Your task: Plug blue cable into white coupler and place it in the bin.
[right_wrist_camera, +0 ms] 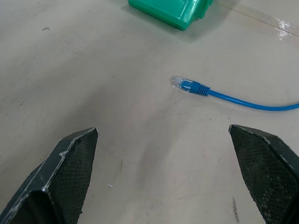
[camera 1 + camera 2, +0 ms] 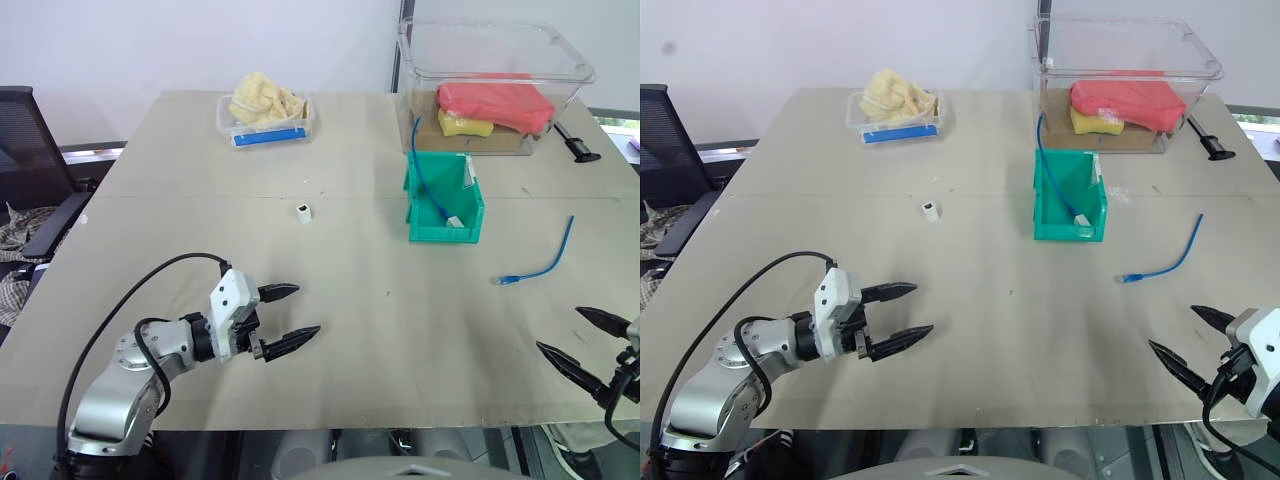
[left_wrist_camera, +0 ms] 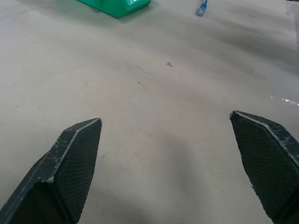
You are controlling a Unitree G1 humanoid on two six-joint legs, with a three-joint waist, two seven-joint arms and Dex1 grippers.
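Cable (image 2: 540,265) in blue is seen lying loose on the desk (image 2: 350,330), right of the green bin (image 2: 444,197); the white coupler (image 2: 303,211) sits left of the bin. Both tools, left (image 2: 290,315) and right (image 2: 585,340), are held open and empty. Being light and limp, the cable is best gripped just behind its clear plug.

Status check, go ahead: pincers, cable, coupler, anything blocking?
Left pincer open, right pincer open, both empty. Blue cable loose on table, white coupler apart, unplugged. Bin already holds another cable. Nothing blocking.

The bin (image 3: 122,5) is wholly in view; the white coupler's (image 2: 303,211) socket is too small to be made out.
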